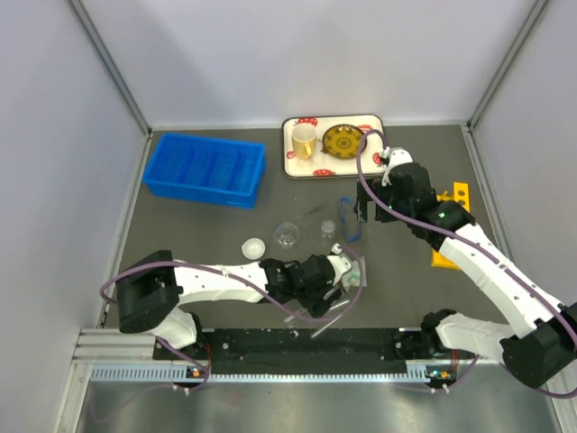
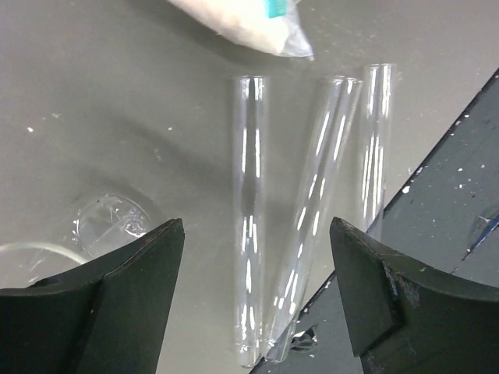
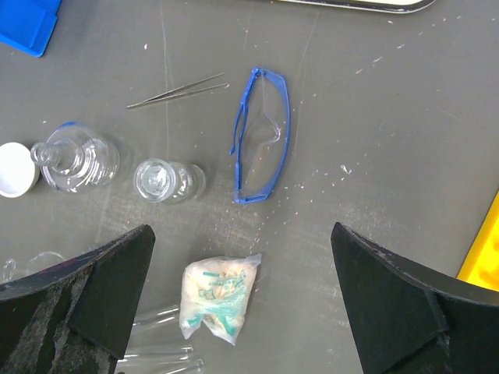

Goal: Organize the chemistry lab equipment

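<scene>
Black and blunt, my left fingers (image 1: 347, 272) stand wide apart with nothing between them but air. They sit low over three thin clear glass tubes (image 2: 248, 218) that lie loose on the grey bench (image 2: 117, 117). I read that spread as set to straddle one tube before pinching it. The middle tube slants so its near end runs in against the left one, so lifting a single tube looks fiddly. The right-hand tube reaches onto the dark strip (image 2: 444, 226) at the bench's near edge.

Just beyond the tubes is a white-and-teal plastic packet (image 3: 214, 300). My right fingers (image 1: 358, 215) hang fully spread and empty high up beyond it. Past the packet lie blue-rimmed clear goggles (image 3: 261, 136) on their side, two small clear beakers (image 3: 78, 160), a small white dome (image 3: 15, 167) and thin metal tweezers (image 3: 178, 89). A blue plastic bin (image 1: 206, 169) sits well apart at the far left, probably where everything goes.

The tubes' near ends show near the bottom of the left wrist view. A beaker there is half behind a finger, and glass on grey barely shows from above.
</scene>
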Motion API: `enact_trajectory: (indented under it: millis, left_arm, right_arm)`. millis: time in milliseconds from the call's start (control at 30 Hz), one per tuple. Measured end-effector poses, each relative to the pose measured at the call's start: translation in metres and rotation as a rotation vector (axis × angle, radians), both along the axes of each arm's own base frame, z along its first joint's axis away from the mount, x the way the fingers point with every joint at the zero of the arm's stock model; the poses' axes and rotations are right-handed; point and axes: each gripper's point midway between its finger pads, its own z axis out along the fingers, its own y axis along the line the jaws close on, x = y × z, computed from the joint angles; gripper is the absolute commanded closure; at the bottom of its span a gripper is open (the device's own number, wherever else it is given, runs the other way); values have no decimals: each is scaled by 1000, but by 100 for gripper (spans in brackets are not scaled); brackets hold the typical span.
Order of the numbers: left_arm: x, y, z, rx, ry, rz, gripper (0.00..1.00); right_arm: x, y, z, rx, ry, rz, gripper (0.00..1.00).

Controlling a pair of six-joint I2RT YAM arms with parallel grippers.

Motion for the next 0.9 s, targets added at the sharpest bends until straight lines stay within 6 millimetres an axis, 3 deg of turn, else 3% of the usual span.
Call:
enact_trajectory:
  millis: [233, 633, 900]
  left_arm:
    - [15, 10, 2, -8, 7, 30, 21]
    - [7, 12, -4, -12, 51, 8, 27]
    - [7, 24, -22, 34, 53, 31, 32]
  right_arm:
    - [0, 0, -2, -2, 5, 0, 3]
    - [-1, 0, -10, -10, 22, 3, 4]
    - [-4, -1, -19, -19, 41, 4, 4]
